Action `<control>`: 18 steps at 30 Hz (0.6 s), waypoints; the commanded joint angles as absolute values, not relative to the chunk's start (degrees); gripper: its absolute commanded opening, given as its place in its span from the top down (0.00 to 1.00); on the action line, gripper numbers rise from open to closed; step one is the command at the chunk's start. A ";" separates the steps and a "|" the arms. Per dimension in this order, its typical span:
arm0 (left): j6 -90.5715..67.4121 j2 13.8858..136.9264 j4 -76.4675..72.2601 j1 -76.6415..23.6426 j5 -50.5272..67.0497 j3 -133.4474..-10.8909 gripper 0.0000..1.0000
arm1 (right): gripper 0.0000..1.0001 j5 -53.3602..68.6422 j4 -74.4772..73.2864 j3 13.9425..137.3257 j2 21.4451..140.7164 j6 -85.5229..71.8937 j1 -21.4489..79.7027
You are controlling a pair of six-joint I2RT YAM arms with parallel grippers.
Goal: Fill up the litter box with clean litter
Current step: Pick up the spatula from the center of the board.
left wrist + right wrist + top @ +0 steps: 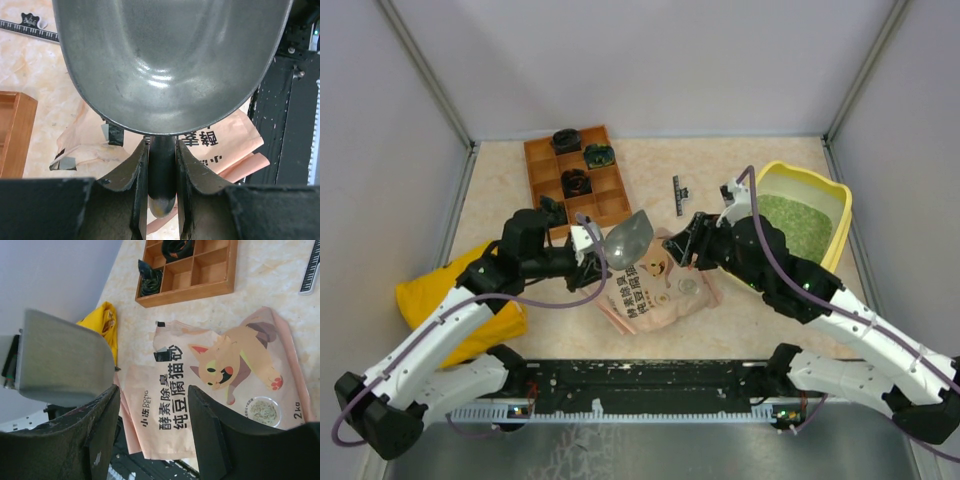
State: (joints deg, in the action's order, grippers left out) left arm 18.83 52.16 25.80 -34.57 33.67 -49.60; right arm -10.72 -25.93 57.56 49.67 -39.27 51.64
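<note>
Now, nearest the bases, the yellow cloth bag (435, 300) lies slumped on the left, out of the play. Just ahead of it, the left gripper (161, 146) is clamped on the handle of the grey scoop (170, 65), jaws pressed flat on both sides of the stem. The bowl is bare and shiny, with not a grain in it. That smooth round handle could twist in the pinch once weight goes into the bowl, so I'd call the hold close to the bowl a good one.

Beside it, the right gripper (154, 390) hangs with its jaws spread and nothing between them, right over the pink pouch (225, 355) lying flat on the table. The pouch looks like soft, crinkly film: floppy, likely to sag and slide. It wants taking by a top corner or edge, not the belly. Whether its mouth is open I cannot tell.

Further out on the right sits the litter box (820, 183), stiff plastic, resting on the table with the right arm crossing its near side. The clean litter (798, 225) lies inside it as a green, grainy bed. It is loose stuff that pours and scatters and cannot be pinched, so it has to ride in the scoop, kept level.

At the far left is the wooden tray (610, 190), with dark items in a few of its compartments.
</note>
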 commanded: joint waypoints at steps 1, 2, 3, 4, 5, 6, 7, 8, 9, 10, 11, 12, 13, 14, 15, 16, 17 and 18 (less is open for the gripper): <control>24.51 53.59 26.37 -36.65 34.96 -52.36 1.00 | 0.43 -13.09 -25.79 61.39 48.26 -39.85 51.94; 25.17 53.93 26.54 -37.06 34.88 -52.57 1.00 | 0.43 -12.55 -25.53 61.62 48.25 -39.60 51.97; 25.77 54.20 26.69 -37.57 34.70 -52.82 1.00 | 0.43 -12.38 -25.64 61.88 48.32 -39.60 52.00; 26.31 54.61 27.03 -38.13 34.70 -53.21 1.00 | 0.43 -12.39 -25.74 62.14 48.46 -39.71 51.95; 27.26 55.08 27.63 -38.61 34.75 -53.66 1.00 | 0.43 -12.43 -25.60 62.34 48.70 -39.67 51.96; 28.27 55.59 28.27 -39.12 34.75 -54.03 1.00 | 0.43 -12.37 -25.40 62.51 48.89 -39.52 51.97; 28.98 56.18 28.87 -39.53 34.58 -54.38 1.00 | 0.43 -12.18 -25.10 62.68 49.23 -39.46 51.97; 29.77 56.80 29.60 -40.00 34.28 -54.85 1.00 | 0.43 -11.80 -24.92 62.81 49.63 -39.39 51.94; 30.46 57.57 30.47 -40.44 34.04 -55.39 1.00 | 0.43 -11.32 -24.83 63.05 49.99 -39.38 51.94; 31.12 58.32 31.44 -40.85 33.82 -56.13 1.00 | 0.43 -10.56 -24.53 63.14 50.36 -39.38 51.94; 31.64 58.88 32.09 -41.25 33.57 -56.71 1.00 | 0.43 -9.67 -24.12 63.04 50.75 -39.33 51.97; 31.85 59.17 32.20 -41.66 33.16 -56.92 1.00 | 0.43 -8.69 -23.87 62.87 51.11 -39.07 51.95; 32.16 59.23 32.24 -41.92 32.93 -57.03 1.00 | 0.43 -7.86 -23.82 62.93 51.74 -38.70 51.99; 32.31 59.26 32.18 -42.12 32.89 -57.15 1.00 | 0.43 -7.34 -24.24 63.28 52.40 -38.26 51.99; 32.41 59.25 32.20 -42.22 33.10 -57.46 1.00 | 0.43 -7.16 -25.07 63.61 53.41 -37.81 51.95; 32.49 59.35 32.35 -42.39 33.45 -57.85 1.00 | 0.44 -7.05 -25.81 63.85 54.02 -37.41 51.96; 32.77 59.33 32.45 -42.51 33.98 -58.24 1.00 | 0.44 -7.03 -26.20 63.89 54.43 -36.97 51.94; 33.15 59.47 32.71 -42.66 34.50 -58.61 1.00 | 0.45 -7.02 -26.16 63.69 54.64 -36.84 51.94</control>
